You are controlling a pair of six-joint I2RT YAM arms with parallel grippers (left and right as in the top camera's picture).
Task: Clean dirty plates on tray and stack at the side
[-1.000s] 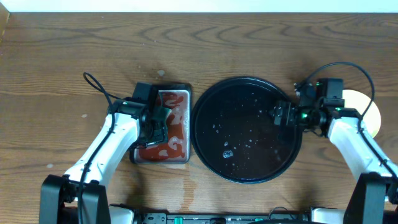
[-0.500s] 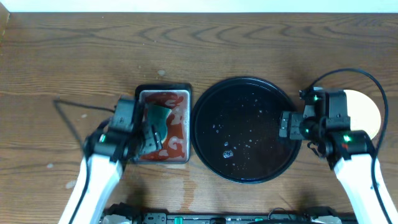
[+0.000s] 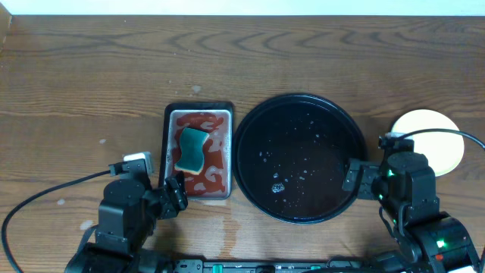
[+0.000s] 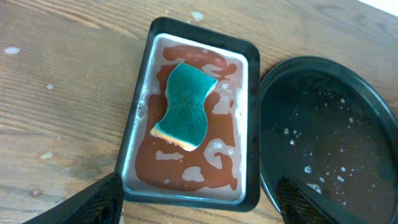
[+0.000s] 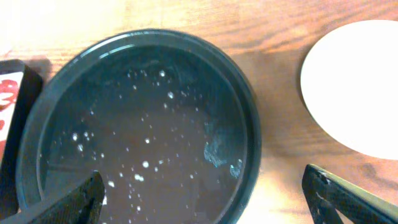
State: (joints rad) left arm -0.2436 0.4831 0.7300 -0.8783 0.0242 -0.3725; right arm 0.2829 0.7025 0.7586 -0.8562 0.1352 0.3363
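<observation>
The black tray (image 3: 297, 144) lies mid-table, wet with white droplets, and carries no plates; its rim (image 5: 250, 130) fills the right wrist view. One pale round plate (image 3: 433, 135) rests on the wood to the tray's right, also seen from the right wrist (image 5: 357, 87). I cannot tell whether others lie beneath it. My left gripper (image 3: 171, 196) hangs open near the front edge, holding nothing (image 4: 202, 208). My right gripper (image 3: 355, 177) is open and empty at the tray's near right rim (image 5: 208, 202).
A small rectangular metal tray (image 3: 170, 152) with red liquid sits left of the black tray, almost touching it. A green sponge (image 3: 192, 149) lies in it, also visible in the left wrist view (image 4: 186, 106). Cables trail at both front corners.
Both arms have drawn back toward the table's near edge. The left gripper has come off the small metal tray, uncovering the sponge. The right gripper has lifted up and back from the black tray's rim.
</observation>
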